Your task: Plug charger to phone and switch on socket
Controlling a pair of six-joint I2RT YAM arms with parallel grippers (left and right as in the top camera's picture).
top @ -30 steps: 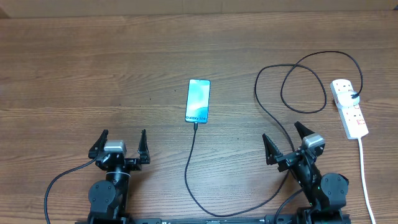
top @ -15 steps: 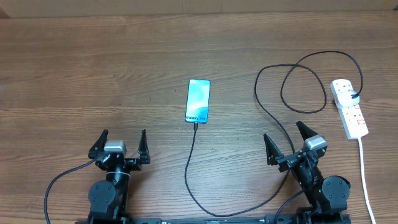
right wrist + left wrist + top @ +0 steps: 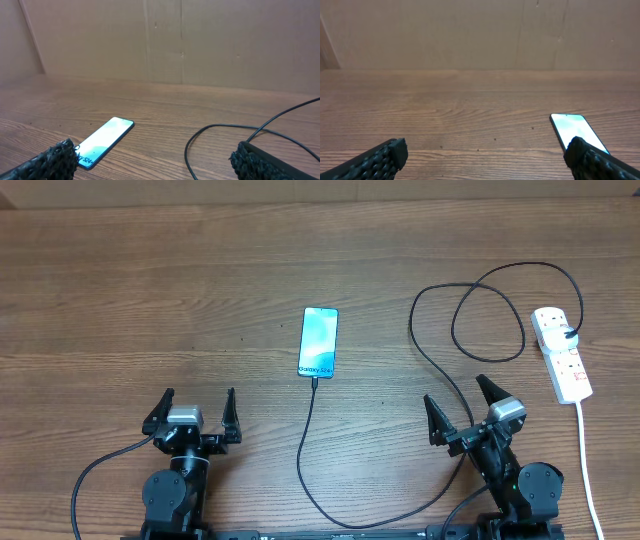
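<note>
The wooden desk (image 3: 120,280) is seen from above, with both arms set at its near edge. The left gripper (image 3: 198,398) and the right gripper (image 3: 454,392) are each held with the jaws spread wide and nothing between them.

The charger (image 3: 301,455) is laid out in a long run. From the socket it is looped once, carried down past the right gripper, swept along the near edge and brought up to the phone.

The socket (image 3: 562,355) is placed at the desk's right side, beyond and to the right of the right gripper. Its long axis is directed roughly away from the robot, with a slight lean. A white cord (image 3: 585,450) is trailed from its near end and a white plug (image 3: 570,333) is seated towards its far end.

The phone (image 3: 318,341) is laid flat at mid-desk, screen lit, its long axis likewise pointed away from the robot. The connector tip (image 3: 314,381) is seen against the phone's near short edge, so plugging is judged done, though full seating cannot be confirmed.

The switching is judged to remain. The right arm is much the nearer, and a reach forward and rightward is called for. The red switch marks are too small for their setting to be read.
</note>
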